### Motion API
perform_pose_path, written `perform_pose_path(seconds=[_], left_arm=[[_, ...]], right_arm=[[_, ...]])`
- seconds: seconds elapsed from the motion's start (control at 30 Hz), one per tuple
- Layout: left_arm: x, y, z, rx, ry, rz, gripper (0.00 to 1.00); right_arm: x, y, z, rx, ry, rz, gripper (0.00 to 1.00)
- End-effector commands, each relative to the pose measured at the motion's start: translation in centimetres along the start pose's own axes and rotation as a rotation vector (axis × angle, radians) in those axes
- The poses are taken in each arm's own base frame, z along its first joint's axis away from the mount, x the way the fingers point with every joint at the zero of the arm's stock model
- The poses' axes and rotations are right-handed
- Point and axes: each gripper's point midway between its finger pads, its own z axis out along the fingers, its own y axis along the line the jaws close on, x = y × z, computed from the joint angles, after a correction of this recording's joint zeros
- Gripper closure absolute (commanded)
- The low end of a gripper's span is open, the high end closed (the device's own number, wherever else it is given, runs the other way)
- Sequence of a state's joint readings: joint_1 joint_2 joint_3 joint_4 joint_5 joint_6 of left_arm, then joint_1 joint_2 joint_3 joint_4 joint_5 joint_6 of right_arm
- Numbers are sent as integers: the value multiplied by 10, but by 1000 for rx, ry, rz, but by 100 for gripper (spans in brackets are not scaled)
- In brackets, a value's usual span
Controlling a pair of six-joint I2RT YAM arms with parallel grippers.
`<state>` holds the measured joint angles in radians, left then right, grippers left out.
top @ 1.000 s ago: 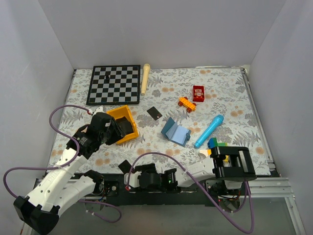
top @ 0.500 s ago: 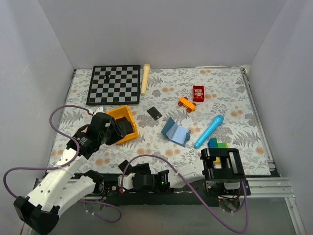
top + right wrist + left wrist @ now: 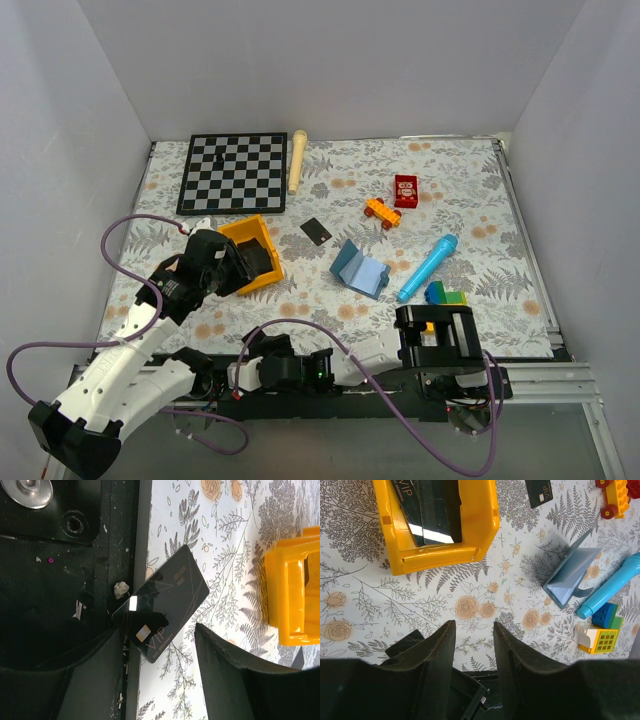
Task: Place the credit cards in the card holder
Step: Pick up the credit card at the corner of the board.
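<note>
One black credit card (image 3: 160, 609) lies across the table's (image 3: 225, 555) near edge, beneath the right gripper's (image 3: 157, 637) released, empty fingers (image 3: 235, 680). The left gripper (image 3: 472, 629), released and empty, hovers near a yellow bin (image 3: 487, 527).

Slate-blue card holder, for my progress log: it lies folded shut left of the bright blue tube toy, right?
Not shut: the slate-blue card holder stands propped open, left of the bright blue tube toy; the left wrist view shows it.
</note>
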<state>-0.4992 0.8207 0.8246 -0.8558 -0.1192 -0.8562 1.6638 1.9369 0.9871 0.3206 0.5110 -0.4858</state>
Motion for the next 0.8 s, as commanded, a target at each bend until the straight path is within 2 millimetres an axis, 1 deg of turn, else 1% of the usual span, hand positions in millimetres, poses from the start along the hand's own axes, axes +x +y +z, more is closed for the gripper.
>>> perform_pose_path(seconds=[0.0, 0.33, 0.5, 0.53, 0.63, 0.77], left_arm=[[-4, -3, -4, 21, -16, 6, 64], [-5, -2, -4, 20, -16, 3, 64], [-5, -1, -5, 17, -19, 2, 64], [-5, -1, -5, 17, -19, 2, 64], [-6, -1, -5, 14, -20, 1, 64], [-7, -2, -5, 18, -23, 1, 64]], right_arm=[[-11, 23, 10, -88, -39, -18, 32], [-15, 28, 18, -115, -44, -38, 33], [-9, 36, 20, -159, -32, -50, 35], [-9, 37, 20, -164, -33, -52, 37], [-6, 40, 19, -178, -31, -50, 46], [-4, 41, 18, -185, -27, -36, 52]])
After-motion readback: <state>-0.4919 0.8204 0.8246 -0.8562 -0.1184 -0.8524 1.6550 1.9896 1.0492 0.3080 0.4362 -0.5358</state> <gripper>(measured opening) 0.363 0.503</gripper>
